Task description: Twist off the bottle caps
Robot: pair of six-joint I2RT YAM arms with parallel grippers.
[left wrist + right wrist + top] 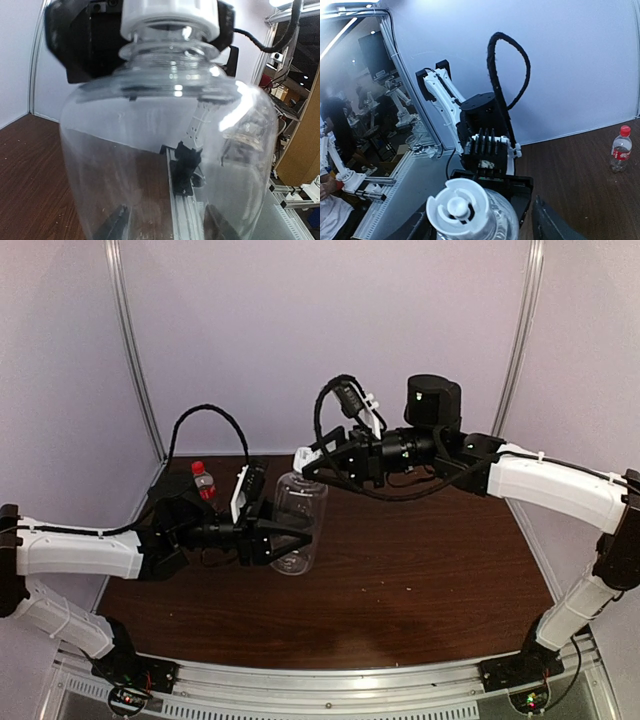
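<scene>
Unlabelled clear bottle (305,502) held above tabletop (420,570), left jaws clamped on body. Right jaws parted, straddling its white cap (459,210). Small red-capped bottle (204,483) upright at far-left tabletop corner.

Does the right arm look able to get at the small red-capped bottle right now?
Probably not cleanly. The small bottle stands at the back left of the table, and the left gripper, holding the large clear bottle, sits between it and the right gripper.
</scene>
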